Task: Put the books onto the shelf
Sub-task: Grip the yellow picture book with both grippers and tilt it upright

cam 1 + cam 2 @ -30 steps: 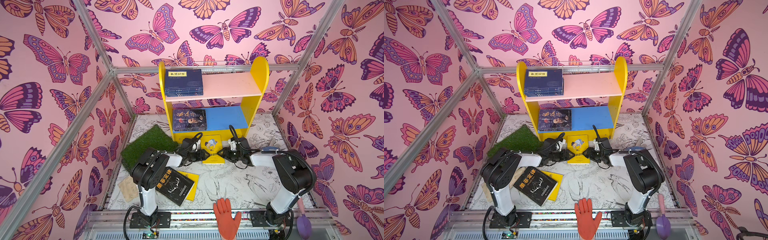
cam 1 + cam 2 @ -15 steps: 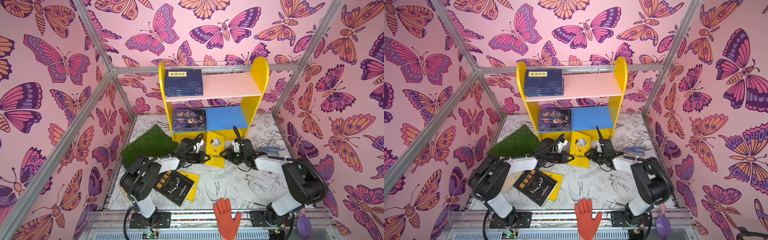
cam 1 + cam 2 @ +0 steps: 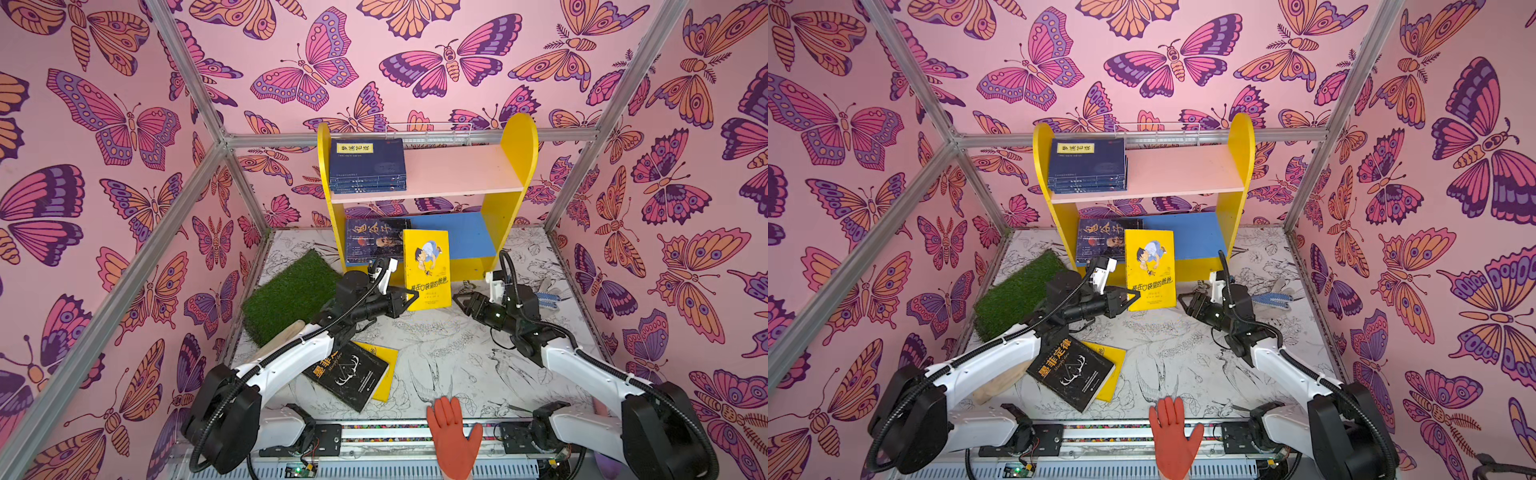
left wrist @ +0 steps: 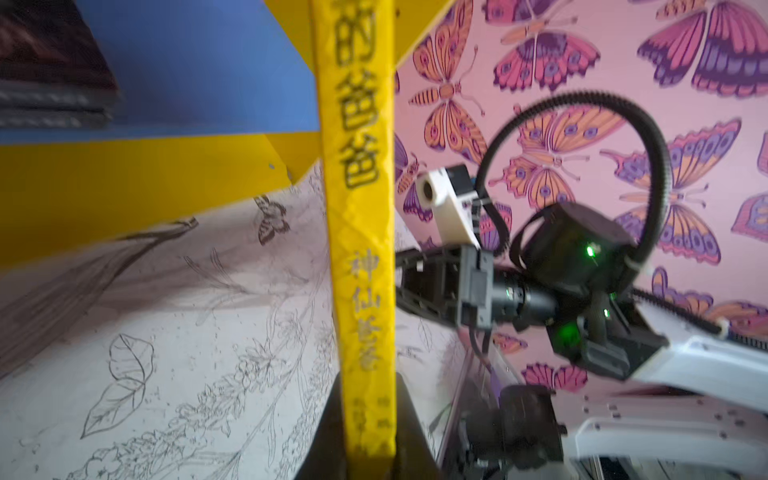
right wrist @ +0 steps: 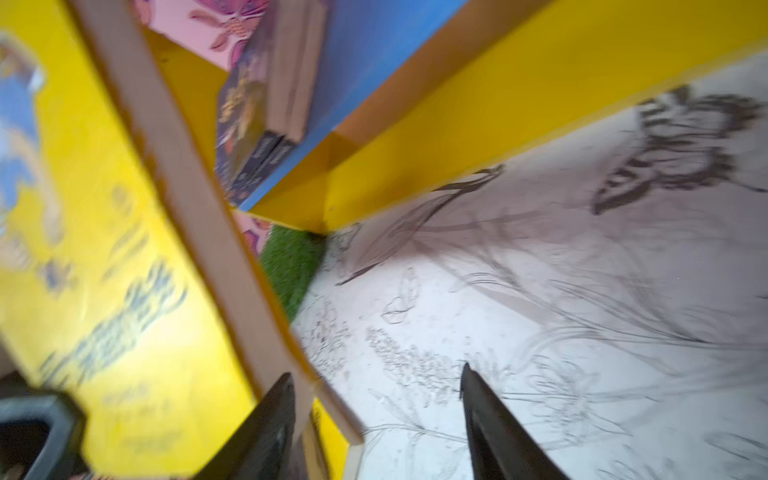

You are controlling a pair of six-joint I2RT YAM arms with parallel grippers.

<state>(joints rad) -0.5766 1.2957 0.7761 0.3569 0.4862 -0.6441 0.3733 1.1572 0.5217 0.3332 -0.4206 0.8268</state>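
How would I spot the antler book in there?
Find the yellow shelf at the back, then come forward and left. A black book lies flat across a yellow book; only it bears white antlers.

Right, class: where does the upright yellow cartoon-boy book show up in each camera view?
In a top view: yellow cartoon-boy book, centre, upright before the blue lower board.
In a top view: centre again.
Left wrist view: only its yellow spine, beside the blue lower board.
Right wrist view: blurred cover and page edge, close up.
Shared landmark: the blue lower board, visible in all four.
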